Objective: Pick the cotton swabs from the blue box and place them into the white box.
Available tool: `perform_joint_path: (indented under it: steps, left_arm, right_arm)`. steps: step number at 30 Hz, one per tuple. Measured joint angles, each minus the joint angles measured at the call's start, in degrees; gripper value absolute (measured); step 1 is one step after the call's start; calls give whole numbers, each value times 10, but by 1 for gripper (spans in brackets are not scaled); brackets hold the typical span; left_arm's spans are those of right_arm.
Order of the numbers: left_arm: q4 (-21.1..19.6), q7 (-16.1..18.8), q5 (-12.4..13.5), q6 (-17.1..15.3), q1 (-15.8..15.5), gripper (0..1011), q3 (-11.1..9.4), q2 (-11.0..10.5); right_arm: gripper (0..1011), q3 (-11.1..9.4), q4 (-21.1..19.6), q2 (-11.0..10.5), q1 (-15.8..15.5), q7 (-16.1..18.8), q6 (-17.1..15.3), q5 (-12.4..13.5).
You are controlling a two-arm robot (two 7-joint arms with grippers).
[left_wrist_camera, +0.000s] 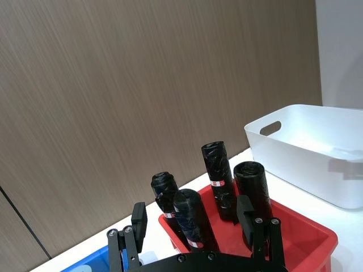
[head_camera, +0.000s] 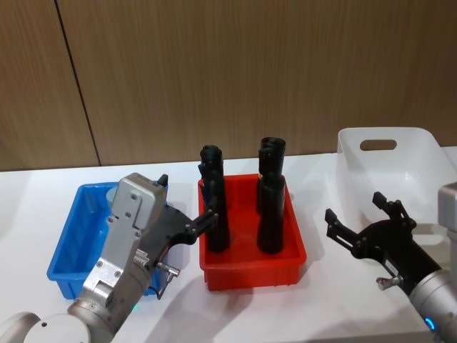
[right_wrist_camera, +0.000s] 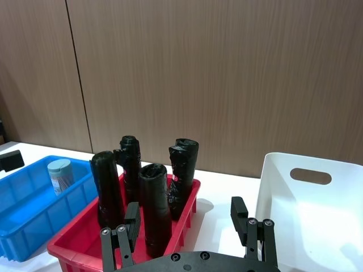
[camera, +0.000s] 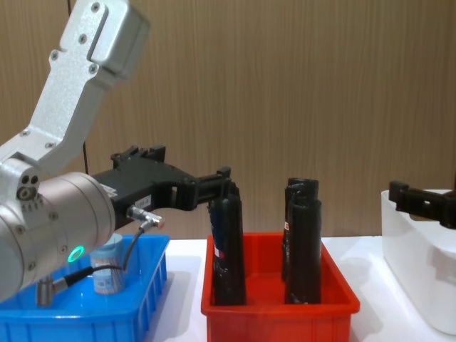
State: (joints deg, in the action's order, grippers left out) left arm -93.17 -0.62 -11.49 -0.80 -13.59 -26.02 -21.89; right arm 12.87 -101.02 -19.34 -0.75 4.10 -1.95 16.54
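- Closest in, the left arm [camera: 53, 214] fills the near left corner of the chest view, a heavy silver elbow with a green light on it.
- Its left gripper [head_camera: 184, 201] hangs above the right end of the blue box [head_camera: 66, 246], by the gap to the red bin [head_camera: 250, 270]. The fingers are spread wide and hold nothing.
- One fingertip sits right by the top of the nearest of the black tubes [head_camera: 216, 214] — whether it touches, I cannot tell.
- One tub of cotton swabs [right_wrist_camera: 60, 176] stands upright inside the blue box, at the far end on the side nearest the red bin. Its pale lid is on. From the head view the arm half hides it.
- Four black tubes stand upright in the red bin, which sits in the middle of the white table [head_camera: 28, 200] between the two boxes.
- On the right, the right gripper [head_camera: 355, 209] hovers over the table just in front of the white box [head_camera: 347, 146] — fingers wide apart, empty.
- The white box stands at the far right, with its oval handle hole on the far wall.
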Motion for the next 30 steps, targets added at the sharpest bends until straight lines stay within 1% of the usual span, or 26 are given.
perform_joint_path:
  steps: [7, 11, 14, 20, 21, 24, 30]
  left_arm:
    - [0, 0, 0, 0, 0, 1003, 0, 0]
    - [0, 0, 0, 0, 0, 1003, 0, 0]
    - [0, 0, 0, 0, 0, 1003, 0, 0]
    - [0, 0, 0, 0, 0, 1003, 0, 0]
    - [0, 0, 0, 0, 0, 1003, 0, 0]
    - [0, 0, 0, 0, 0, 1003, 0, 0]
    - [0, 0, 0, 0, 0, 1003, 0, 0]
  right_arm:
    - [1001, -5, 16, -3, 7, 18, -2, 8]
    - [1001, -12, 39, -8, 16, 43, -2, 18]
    - [1001, -15, 52, -10, 22, 55, -2, 23]
    - [1001, -25, 104, -16, 46, 102, 4, 42]
    - [1001, -25, 104, -16, 46, 102, 4, 42]
    - [1001, -29, 135, -16, 62, 127, 7, 50]
    - [1001, -30, 175, -14, 86, 166, 9, 58]
